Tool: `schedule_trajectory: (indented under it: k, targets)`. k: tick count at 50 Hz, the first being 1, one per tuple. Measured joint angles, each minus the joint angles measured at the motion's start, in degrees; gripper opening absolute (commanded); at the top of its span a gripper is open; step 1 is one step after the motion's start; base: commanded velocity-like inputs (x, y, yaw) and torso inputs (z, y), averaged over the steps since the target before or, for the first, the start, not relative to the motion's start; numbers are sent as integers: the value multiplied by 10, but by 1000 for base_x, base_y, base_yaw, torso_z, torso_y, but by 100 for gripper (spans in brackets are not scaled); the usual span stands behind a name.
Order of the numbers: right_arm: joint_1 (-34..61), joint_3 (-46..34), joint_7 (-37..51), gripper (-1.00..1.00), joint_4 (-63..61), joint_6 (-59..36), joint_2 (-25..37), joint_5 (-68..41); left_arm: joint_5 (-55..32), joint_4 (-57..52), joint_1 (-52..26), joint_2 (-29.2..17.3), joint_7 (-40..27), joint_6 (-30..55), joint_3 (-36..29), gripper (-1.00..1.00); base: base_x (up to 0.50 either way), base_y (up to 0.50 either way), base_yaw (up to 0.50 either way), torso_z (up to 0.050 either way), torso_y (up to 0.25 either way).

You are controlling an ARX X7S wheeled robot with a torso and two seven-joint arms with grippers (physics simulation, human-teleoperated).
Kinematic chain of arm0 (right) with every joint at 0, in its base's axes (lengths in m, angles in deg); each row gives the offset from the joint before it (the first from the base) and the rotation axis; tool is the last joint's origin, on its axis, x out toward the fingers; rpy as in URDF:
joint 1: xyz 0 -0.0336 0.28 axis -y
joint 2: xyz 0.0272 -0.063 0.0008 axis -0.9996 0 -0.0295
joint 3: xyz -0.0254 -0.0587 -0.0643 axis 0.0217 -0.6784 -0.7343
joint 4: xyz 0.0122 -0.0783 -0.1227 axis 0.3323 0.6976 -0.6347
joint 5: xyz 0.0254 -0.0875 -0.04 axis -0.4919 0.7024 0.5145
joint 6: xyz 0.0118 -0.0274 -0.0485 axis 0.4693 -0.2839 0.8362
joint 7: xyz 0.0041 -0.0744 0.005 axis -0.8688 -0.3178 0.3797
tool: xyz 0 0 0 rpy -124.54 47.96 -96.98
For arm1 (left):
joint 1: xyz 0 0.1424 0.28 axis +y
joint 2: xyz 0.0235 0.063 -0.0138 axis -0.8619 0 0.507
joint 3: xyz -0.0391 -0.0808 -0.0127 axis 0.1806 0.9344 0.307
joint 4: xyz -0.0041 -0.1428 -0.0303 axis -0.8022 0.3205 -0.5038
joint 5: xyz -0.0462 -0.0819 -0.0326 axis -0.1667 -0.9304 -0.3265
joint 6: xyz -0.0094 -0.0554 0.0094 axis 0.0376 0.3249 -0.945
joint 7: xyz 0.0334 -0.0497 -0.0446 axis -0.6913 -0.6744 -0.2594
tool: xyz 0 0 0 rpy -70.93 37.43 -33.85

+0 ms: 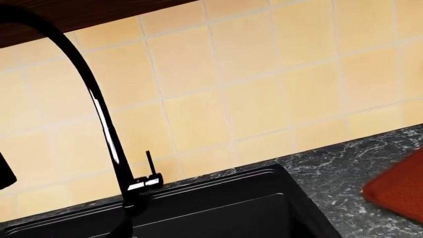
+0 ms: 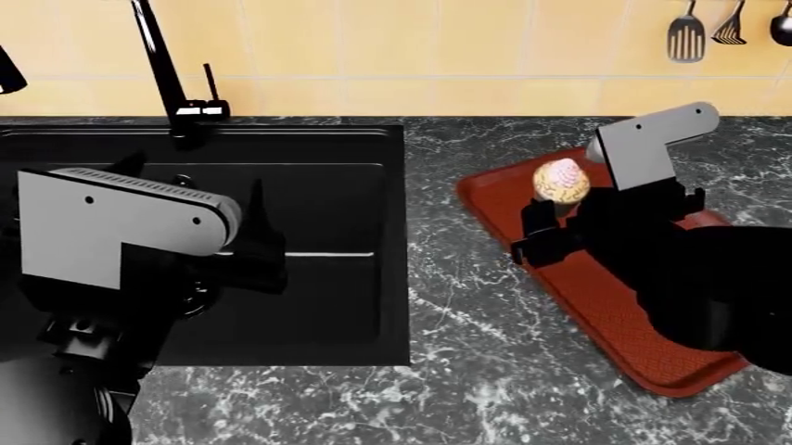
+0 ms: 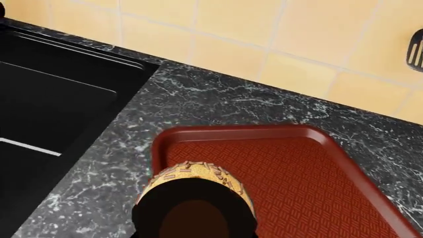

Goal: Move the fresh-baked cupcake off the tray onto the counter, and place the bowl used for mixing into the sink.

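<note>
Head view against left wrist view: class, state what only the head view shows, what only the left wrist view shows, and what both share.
Only the head view shows the tiny pale-frosted cupcake at the right gripper above the flat red-brown tray, the left gripper over the sink, and black utensils hanging on the wall.

Only the left wrist view shows a dark wooden strip above the tiles.

Both show the tall black faucet, matte black sink, veined dark marble counter, beige tiles and the tray.
</note>
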Motion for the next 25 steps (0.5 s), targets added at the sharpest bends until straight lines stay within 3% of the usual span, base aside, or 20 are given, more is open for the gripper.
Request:
schedule_trajectory:
  k: [25]
  targets:
    - [-4, -5, -10, -100, 0, 2, 0, 16, -2, 5, -11, 2, -3, -1, -12, 100, 0, 439, 0, 0, 0]
